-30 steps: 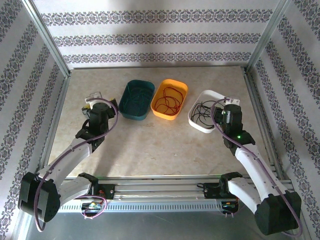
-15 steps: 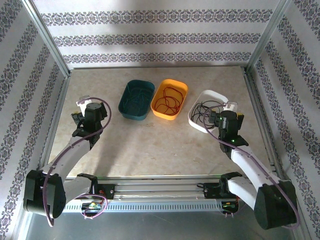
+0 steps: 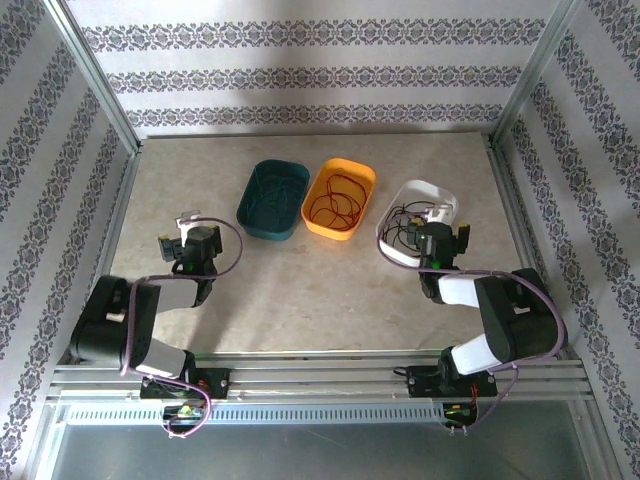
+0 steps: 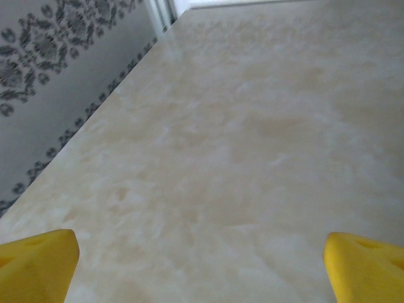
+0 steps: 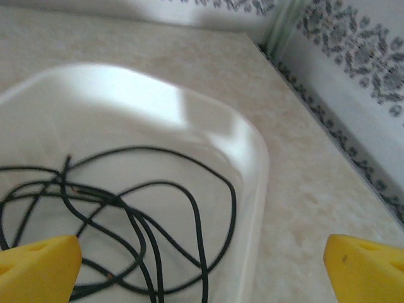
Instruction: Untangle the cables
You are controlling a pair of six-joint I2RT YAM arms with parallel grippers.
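Right gripper point(image 5: 202, 271) low over tray point(image 5: 255, 164) (jaws wide)

I see 3 trays toward the table's point(image 3: 300, 290) far edge: teal tray point(image 3: 262, 228), orange tray point(image 3: 362, 171) with red cable point(image 3: 335, 205), white tray point(image 3: 425, 187) with black cable point(image 3: 400, 226) beneath my right gripper point(image 3: 438, 218).

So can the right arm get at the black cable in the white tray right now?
Probably yes. The right gripper is open at the tray, the cable lies loose just ahead of it, and nothing covers it.
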